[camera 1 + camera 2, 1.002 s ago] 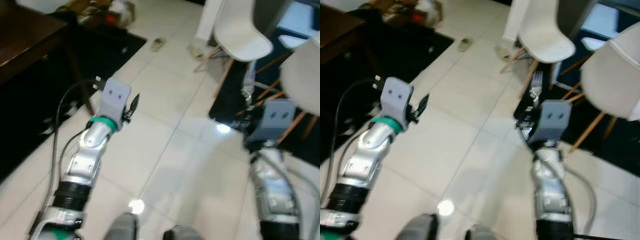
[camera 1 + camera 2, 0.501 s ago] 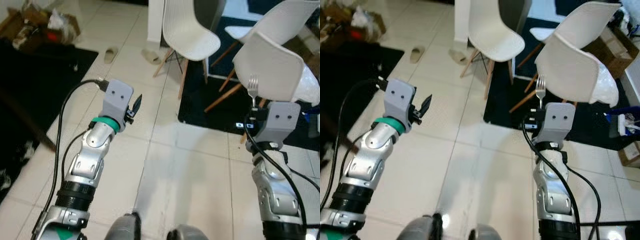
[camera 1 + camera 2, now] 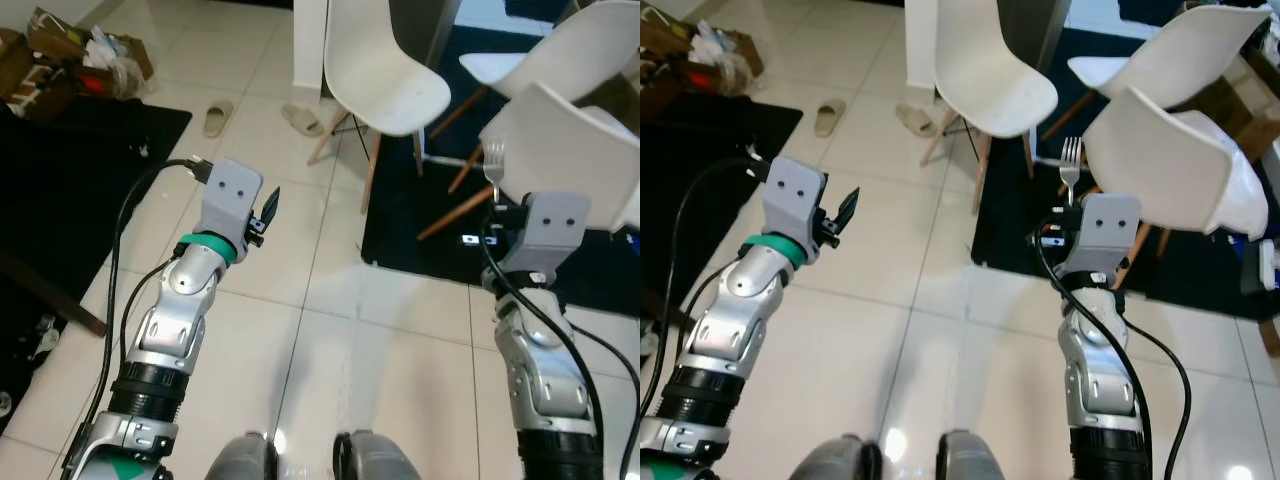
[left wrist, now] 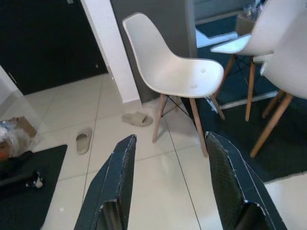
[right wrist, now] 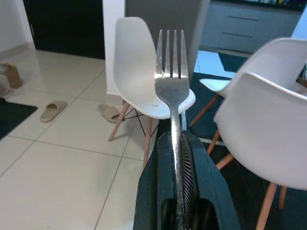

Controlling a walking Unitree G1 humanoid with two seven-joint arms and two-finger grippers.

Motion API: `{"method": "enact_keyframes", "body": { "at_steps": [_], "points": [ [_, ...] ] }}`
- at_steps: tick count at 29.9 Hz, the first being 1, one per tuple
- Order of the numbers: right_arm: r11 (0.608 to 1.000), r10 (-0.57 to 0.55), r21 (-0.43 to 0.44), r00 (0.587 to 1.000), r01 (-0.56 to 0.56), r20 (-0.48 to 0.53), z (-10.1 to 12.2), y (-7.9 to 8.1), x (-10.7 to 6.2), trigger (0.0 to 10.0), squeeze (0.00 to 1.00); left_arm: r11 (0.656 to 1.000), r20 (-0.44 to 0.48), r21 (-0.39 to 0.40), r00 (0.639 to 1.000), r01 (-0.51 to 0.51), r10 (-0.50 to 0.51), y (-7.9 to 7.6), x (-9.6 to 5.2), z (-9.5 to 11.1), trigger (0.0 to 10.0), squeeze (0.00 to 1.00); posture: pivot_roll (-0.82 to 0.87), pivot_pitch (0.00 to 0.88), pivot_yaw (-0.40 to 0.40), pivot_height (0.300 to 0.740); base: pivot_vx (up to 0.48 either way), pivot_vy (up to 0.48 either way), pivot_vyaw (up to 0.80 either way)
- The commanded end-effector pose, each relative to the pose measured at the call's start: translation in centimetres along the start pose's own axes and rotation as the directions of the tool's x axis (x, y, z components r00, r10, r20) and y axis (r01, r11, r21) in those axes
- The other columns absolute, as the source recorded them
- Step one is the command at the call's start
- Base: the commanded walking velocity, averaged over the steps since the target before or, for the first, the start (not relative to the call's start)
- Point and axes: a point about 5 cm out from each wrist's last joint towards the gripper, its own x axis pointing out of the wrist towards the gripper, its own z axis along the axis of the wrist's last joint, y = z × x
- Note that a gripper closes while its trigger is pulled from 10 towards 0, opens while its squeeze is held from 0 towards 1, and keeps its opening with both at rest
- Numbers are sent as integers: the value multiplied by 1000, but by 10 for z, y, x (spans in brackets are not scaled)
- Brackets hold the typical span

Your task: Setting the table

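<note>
my right gripper [image 5: 178,201] is clenched on a fork [image 3: 1070,165], tines up, carried at 2 o'clock and must stay clear of the white chairs [image 3: 985,80] at 1 to 2 o'clock while i walk. my left gripper [image 4: 175,187] rides at 10 o'clock, fingers parted and holding nothing, free for a later item. no table surface is reached yet, so i judge this the carrying step.

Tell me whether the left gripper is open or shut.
Open. In the left wrist view the left gripper has its two black fingers spread apart with nothing between them; bare floor tiles show through the gap.
</note>
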Motion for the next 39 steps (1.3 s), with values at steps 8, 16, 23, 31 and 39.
{"method": "enact_keyframes", "body": {
  "at_steps": [8,16,23,31,39],
  "points": [
    [999,45,-24,999,-44,9,0,9,0,10000,0,1000,-19,-14,1000,-17,17,0,-5,-5,10000,0,-16,67,32,740,34,0,723],
    [998,58,-27,998,-57,17,2,11,2,10000,0,1000,-18,-18,1000,-24,24,0,-6,-5,10000,0,-15,68,30,740,0,0,780],
    [998,60,-23,998,-60,23,3,12,2,10000,0,1000,-25,-11,999,-28,27,0,-7,-5,10000,0,-16,68,34,740,0,0,788],
    [998,59,-18,998,-59,26,3,12,2,10000,0,999,-29,-4,999,-33,33,1,-6,-5,10000,0,-17,68,37,740,0,0,788],
    [998,61,-16,998,-60,28,3,13,3,10000,0,999,-35,3,999,-38,38,2,-5,-6,10000,0,-16,63,39,740,0,0,788]
  ]
}}
